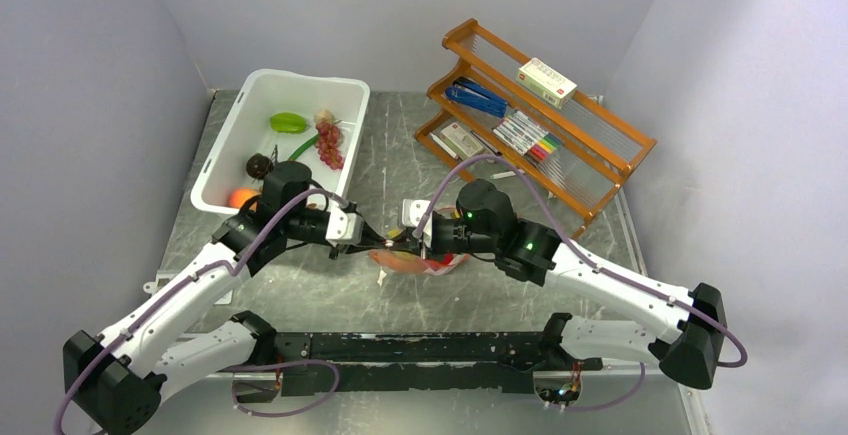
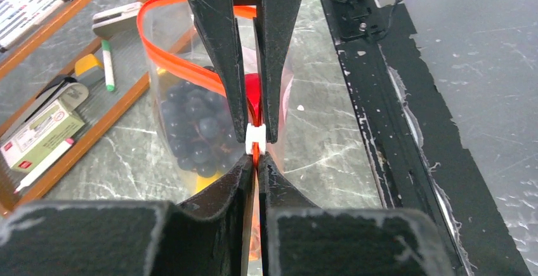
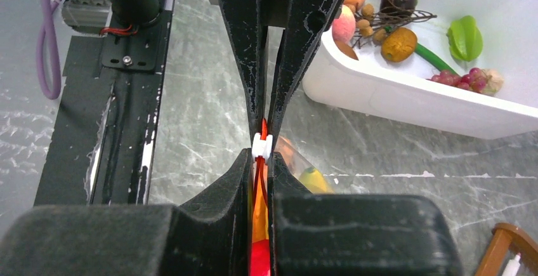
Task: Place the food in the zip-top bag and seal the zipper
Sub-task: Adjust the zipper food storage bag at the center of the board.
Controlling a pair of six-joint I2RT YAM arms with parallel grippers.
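Left pincer [image 2: 255, 160] and right pincer [image 3: 261, 158] both clench the zipper [image 2: 184, 68] at its white slider [image 2: 255, 135]. Dark grapes [image 2: 193, 130] fill the bag [image 2: 157, 82].

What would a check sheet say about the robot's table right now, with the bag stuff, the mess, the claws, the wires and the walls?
Surface: grey marbled table, scratched.
Job's things: zip-top bag held up by its mouth, with dark grapes and a red fruit inside; zipper gapes open beyond the white slider.
Clutter: white bin holding a green fruit and red grapes; wooden rack with markers.
Grippers: left gripper and right gripper both shut on the zipper, tips facing, slider between them.
Cables: purple cables run along both arms.
Surroundings: plain grey walls; nothing else seen.
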